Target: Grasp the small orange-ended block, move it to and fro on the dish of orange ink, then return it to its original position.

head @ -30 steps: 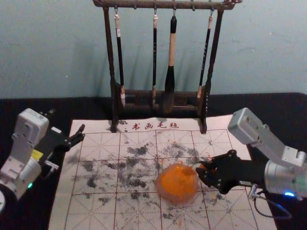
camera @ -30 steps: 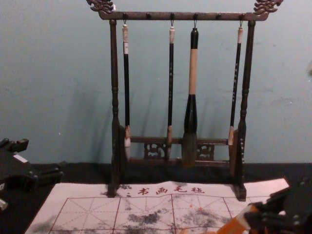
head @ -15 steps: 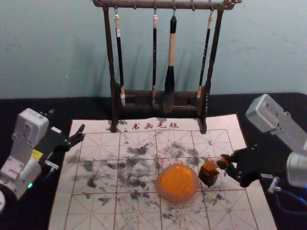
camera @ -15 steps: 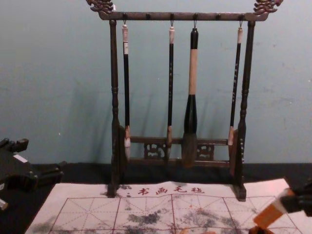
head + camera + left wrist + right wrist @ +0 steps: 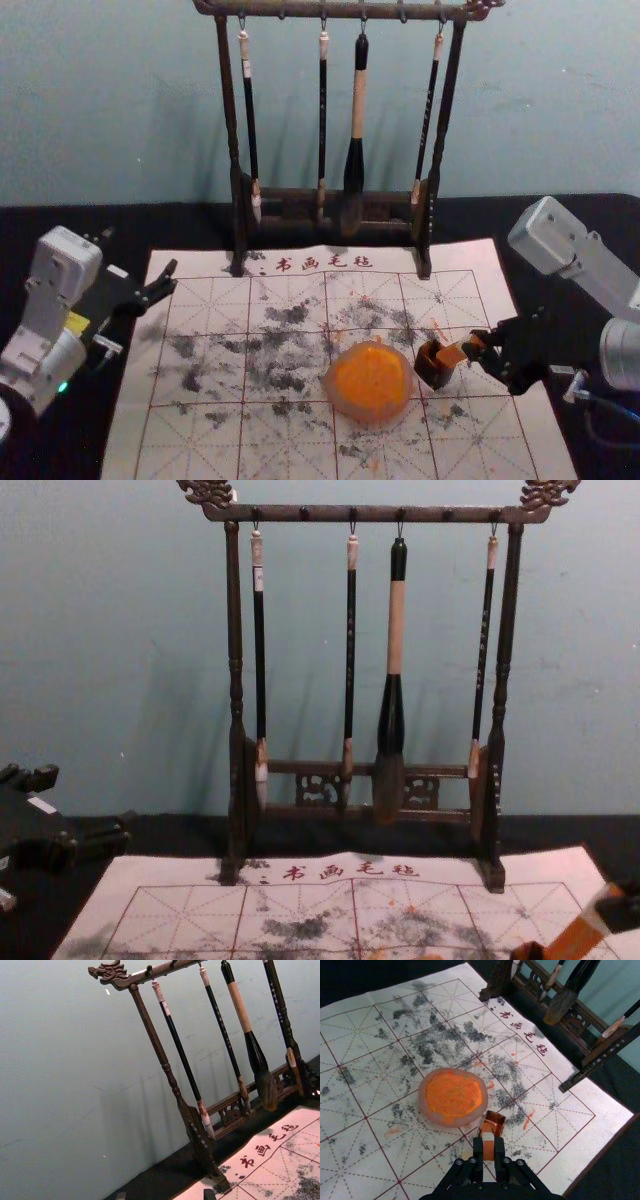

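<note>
Well, right of the round dish of orange ink, our right gripper has its fingers closed on the small, orange-ended rectangular block, slanted by the glossy brown box; our left gripper hangs, fingers wide, near the white mat's far left corner.

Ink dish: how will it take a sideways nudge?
The ink dish probably slides rather than tips, since it looks low and broad on the mat. Its even, rounded wall suggests it's stiff. The orange ink looks pasty, so it likely won't slosh much.

The rack looks wooden, the dish smooth, the brown box glossy.
</note>
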Tool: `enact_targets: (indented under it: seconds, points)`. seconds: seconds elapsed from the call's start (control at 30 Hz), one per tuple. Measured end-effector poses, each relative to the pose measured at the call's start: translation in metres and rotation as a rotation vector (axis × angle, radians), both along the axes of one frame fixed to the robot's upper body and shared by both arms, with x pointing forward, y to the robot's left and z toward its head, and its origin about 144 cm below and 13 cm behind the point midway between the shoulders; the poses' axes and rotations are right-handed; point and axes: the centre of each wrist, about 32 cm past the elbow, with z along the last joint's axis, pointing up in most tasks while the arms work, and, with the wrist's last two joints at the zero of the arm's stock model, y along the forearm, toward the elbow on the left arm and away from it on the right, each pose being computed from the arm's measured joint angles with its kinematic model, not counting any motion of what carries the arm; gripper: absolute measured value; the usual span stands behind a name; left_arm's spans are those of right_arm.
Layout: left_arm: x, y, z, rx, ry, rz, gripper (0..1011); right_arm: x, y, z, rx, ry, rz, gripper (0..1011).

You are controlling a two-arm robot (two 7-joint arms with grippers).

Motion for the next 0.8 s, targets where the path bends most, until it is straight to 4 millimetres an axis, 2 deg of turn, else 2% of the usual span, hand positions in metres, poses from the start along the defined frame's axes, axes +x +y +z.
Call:
enact_targets:
  seconds: [0.8]
  points:
    - [0.000,0.000,0.000,0.000,0.000,0.000,1001,0.026,0.007,-0.013,-0.039,0.041,0.011,87]
